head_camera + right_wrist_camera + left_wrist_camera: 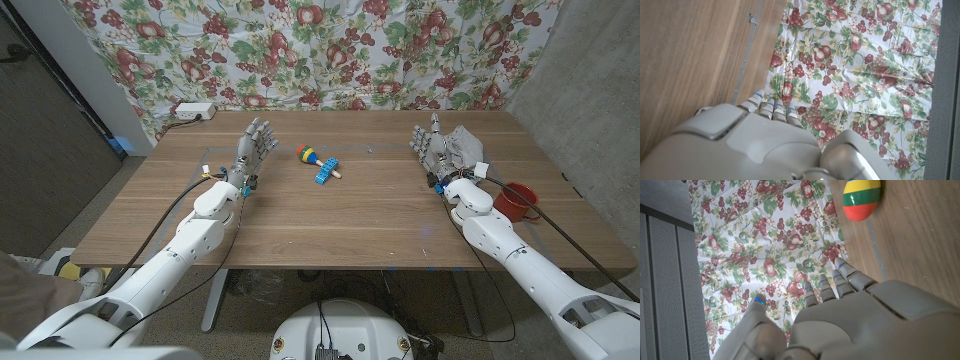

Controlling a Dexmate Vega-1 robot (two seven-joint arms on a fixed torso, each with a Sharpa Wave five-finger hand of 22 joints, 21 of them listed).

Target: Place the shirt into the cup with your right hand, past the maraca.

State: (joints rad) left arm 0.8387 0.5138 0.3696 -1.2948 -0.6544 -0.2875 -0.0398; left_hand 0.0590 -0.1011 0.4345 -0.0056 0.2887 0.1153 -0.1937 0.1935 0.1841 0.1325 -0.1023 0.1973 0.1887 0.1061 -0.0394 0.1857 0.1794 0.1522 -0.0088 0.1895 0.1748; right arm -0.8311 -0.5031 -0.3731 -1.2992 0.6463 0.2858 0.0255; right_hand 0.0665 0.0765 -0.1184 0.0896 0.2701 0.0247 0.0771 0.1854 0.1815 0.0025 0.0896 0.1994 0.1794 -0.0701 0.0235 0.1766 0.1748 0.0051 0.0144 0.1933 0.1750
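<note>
The table (380, 225) is seen in a warm brown wood grain. The maraca (306, 154) is banded in yellow, green, blue and red, and its stripes of yellow, green and orange-red are shown close up in the left wrist view (862, 199). A bright blue toy piece (327, 173) is laid across its handle. The cup (516, 202) is coloured red. The shirt (466, 148) is rendered in plain grey. Both hands, left (255, 145) and right (432, 145), are finished in grey, with white arm shells behind them. The backdrop cloth (330, 50) is printed white with red fruit and green leaves. A white power strip (192, 111) is seen at the table's far edge.
</note>
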